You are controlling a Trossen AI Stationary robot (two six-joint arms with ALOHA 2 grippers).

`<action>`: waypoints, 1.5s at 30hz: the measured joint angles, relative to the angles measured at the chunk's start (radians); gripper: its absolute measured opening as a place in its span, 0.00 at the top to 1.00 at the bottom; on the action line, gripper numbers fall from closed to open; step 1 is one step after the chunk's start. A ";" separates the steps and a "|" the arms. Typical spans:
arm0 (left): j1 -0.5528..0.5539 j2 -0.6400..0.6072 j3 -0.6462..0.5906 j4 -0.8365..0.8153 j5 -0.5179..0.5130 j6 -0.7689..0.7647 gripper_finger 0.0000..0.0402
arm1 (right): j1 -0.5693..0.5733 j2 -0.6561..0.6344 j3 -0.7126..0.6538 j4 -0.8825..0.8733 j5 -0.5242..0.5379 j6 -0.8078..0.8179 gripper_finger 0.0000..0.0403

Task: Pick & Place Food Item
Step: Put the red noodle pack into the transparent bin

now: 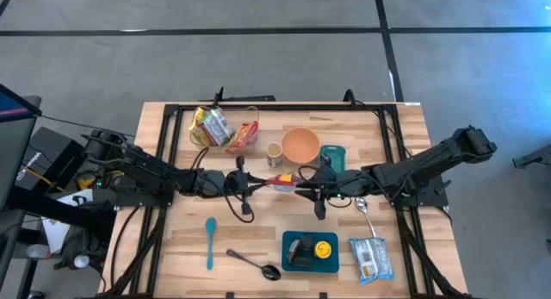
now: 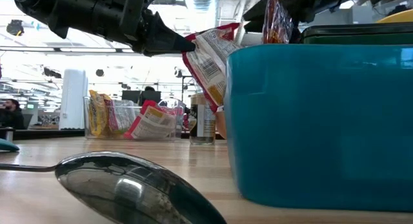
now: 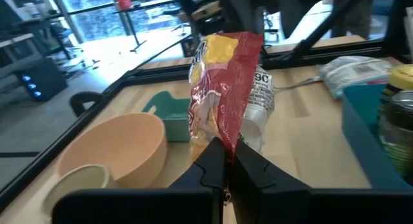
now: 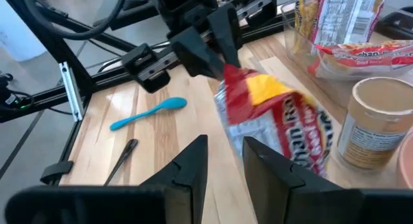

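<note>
Above the middle of the table (image 1: 172,247), in the high view, a red and yellow snack packet (image 1: 282,182) hangs between the left gripper (image 1: 261,183) and the right gripper (image 1: 303,187), just in front of the orange bowl (image 1: 300,145)

At table height, the left gripper (image 2: 184,43) pinches the packet (image 2: 210,56) by its edge, well clear of the wood, behind a teal container (image 2: 316,121) and a metal spoon (image 2: 129,185)

Past the left wrist, the fingers (image 3: 210,162) are clamped shut on the packet's (image 3: 226,95) lower edge

Past the right wrist, the right gripper (image 4: 222,156) stands parted with the packet's (image 4: 277,121) end just beyond its tips; I cannot tell whether it touches
</note>
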 joint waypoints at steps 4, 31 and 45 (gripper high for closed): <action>0.000 0.000 0.000 0.005 -0.028 -0.010 1.00 | 0.016 -0.031 0.000 -0.027 0.001 0.002 0.77; 0.180 -0.001 0.000 0.286 -0.087 0.062 0.99 | 0.045 -0.053 0.000 -0.063 0.006 0.000 0.77; 0.318 -0.001 0.000 0.296 -0.457 0.168 0.99 | 0.045 -0.053 0.000 -0.068 0.006 0.000 0.77</action>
